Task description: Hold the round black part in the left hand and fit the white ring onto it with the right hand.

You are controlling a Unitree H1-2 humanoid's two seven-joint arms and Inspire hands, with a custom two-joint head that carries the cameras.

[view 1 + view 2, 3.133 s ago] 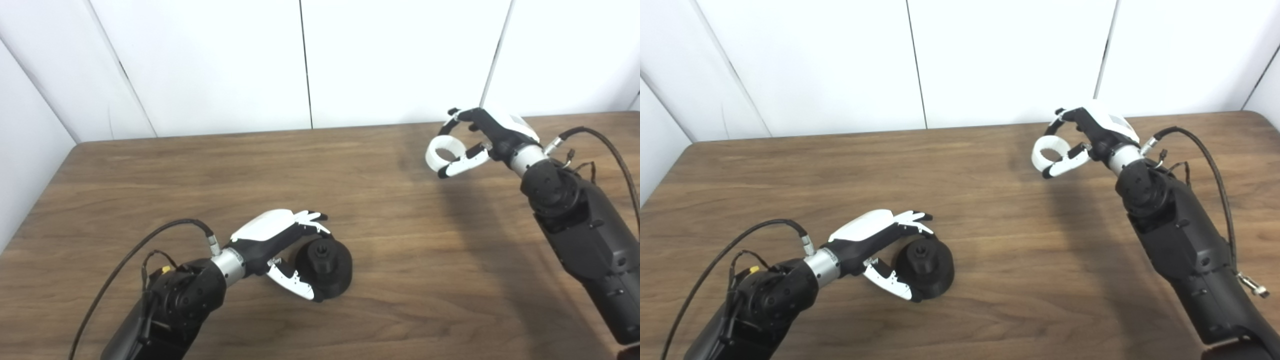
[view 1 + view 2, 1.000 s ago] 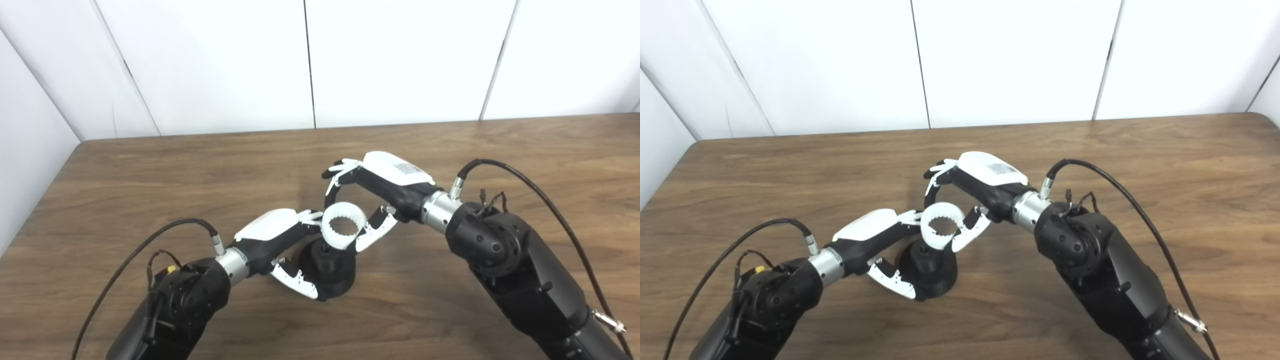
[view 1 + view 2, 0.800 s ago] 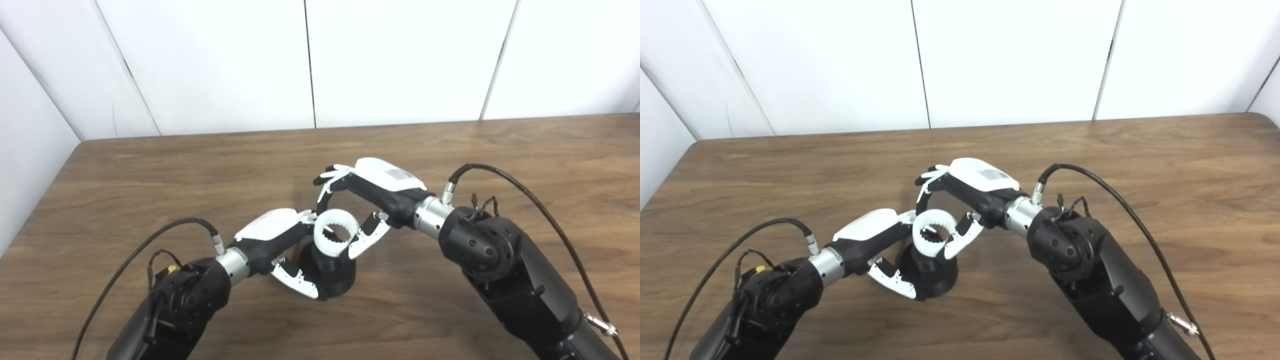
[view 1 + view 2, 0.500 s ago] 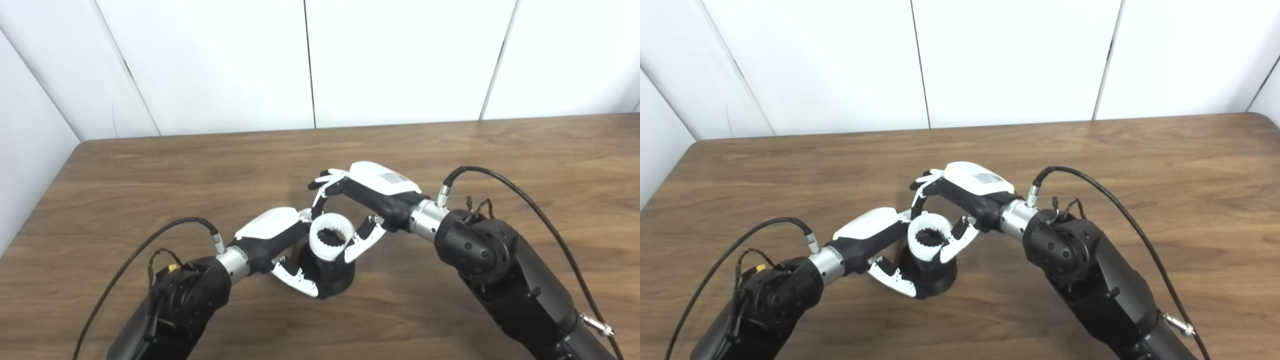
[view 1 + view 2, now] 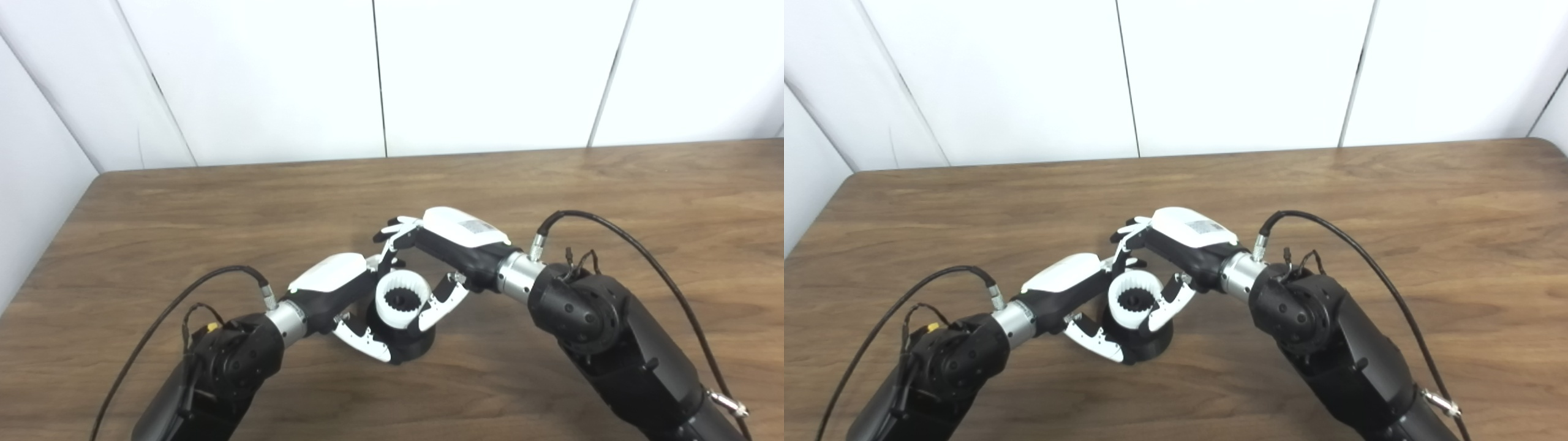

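Note:
The round black part (image 5: 411, 345) rests on the wooden table (image 5: 551, 184) near the middle front. My left hand (image 5: 335, 288) is shut on it from the left, fingers behind it and thumb (image 5: 362, 340) in front. The white ring (image 5: 399, 299), toothed on its inside, sits low over the part's central black hub, which shows through its opening. My right hand (image 5: 450, 251) is shut on the ring from the right, fingers over its far rim and thumb (image 5: 442, 301) on its near right side. The same ring (image 5: 1134, 298) shows in the right eye view.
White wall panels (image 5: 380, 73) stand behind the table's far edge. Both black forearms cross the table's front, the left one (image 5: 226, 367) and the right one (image 5: 612, 343), each with a cable looping above it.
My right hand carried the white ring from the far right of the table to the black part, then lowered it onto the hub. The left hand has stayed shut on the part.

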